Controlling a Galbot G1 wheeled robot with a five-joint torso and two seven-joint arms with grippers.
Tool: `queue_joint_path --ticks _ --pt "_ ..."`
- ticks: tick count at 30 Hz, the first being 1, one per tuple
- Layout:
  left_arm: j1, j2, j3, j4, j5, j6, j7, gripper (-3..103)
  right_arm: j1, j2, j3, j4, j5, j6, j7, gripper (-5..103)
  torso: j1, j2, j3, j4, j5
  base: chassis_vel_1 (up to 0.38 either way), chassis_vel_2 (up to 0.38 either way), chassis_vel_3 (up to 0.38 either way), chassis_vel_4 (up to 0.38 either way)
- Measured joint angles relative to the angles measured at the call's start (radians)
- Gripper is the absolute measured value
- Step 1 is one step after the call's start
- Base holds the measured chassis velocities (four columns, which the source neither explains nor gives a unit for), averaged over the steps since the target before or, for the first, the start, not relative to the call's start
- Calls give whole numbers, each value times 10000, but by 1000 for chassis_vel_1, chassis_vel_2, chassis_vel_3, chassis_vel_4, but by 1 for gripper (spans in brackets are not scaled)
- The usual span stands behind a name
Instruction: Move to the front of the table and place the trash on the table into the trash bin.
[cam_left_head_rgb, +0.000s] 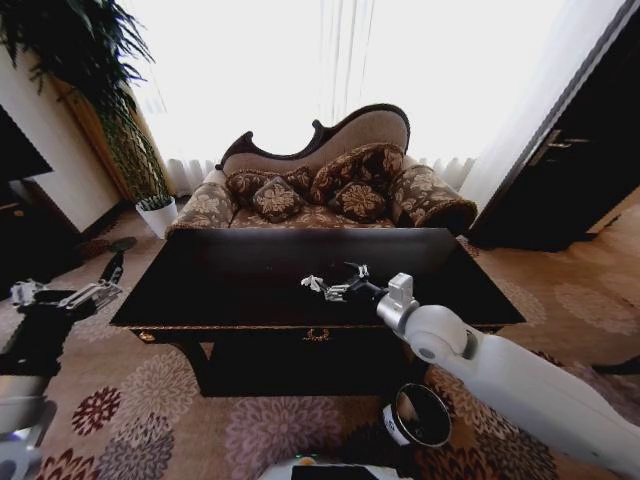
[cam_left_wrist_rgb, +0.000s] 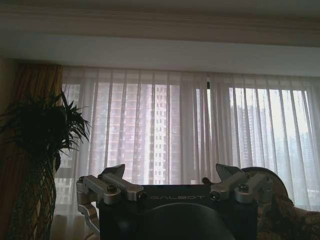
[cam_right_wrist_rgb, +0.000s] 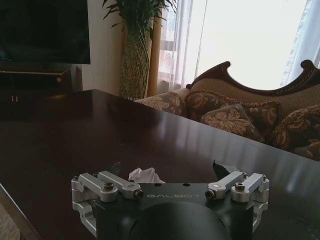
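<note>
A: Right gripper (cam_left_head_rgb: 330, 288) is reaching over the table (cam_left_head_rgb: 250, 275), a little right of frame centre in the head view. Fingers are spread wide. In the right wrist view the two tips stand well apart with a white tissue lump (cam_right_wrist_rgb: 145, 175) sitting just ahead of the body, nearer the left-hand finger, not yet between the pads.

B: Any contact?

A: Cannot tell; the lump is partly hidden behind the gripper body. Judging it as the approach step: the jaws are being held open so they can straddle the tissue before closing.

B: Where is the trash in the head view?

A: A small white piece (cam_left_head_rgb: 312, 284) is lying on the dark top just left of the fingertips, centre frame. I am not making out other pieces or the can from here; the glossy top is too dark.

B: And the bin?

A: The bin (cam_left_head_rgb: 420, 415) is standing on the carpet at lower centre-right, below the right forearm and in front of the table edge. Probably placed there so the arm only needs to swing back and down to drop.

B: Left arm?

A: The left gripper (cam_left_head_rgb: 72, 296) is parked at the left edge of the frame, beside the table's corner, off the work. Its fingers look spread in the left wrist view, holding nothing, pointed at the curtains (cam_left_wrist_rgb: 190, 130).

B: Progress?

A: Early, by my reading: trash is on the table.
</note>
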Motion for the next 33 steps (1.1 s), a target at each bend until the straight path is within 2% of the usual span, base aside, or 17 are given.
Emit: queue_joint_path --ticks 7,14,20,27,33 --pt "-18 14 59 7 16 6 2 100 37 74 -121 -290 -124 86 -294 100 0 0 -1 0 1 0 0 0 0" --pt "-282 17 151 166 -27 93 19 100 1219 43 -1151 -915 -24 372 -662 100 0 0 -1 1 -1 0 0 0 0" --pt "-330 77 306 51 -18 159 28 100 1797 704 -1981 -1194 -142 195 -633 100 0 0 0 2 0 0 0 0 0" --pt "-178 -26 463 -42 207 164 42 100 1820 1260 -2315 -1706 -623 170 -645 100 0 0 0 2 0 0 0 0 0" --pt "-118 -24 538 -58 337 140 57 100 1933 1467 -2442 -2145 -1080 249 -750 100 -1 0 -1 2 0 0 0 0 0"
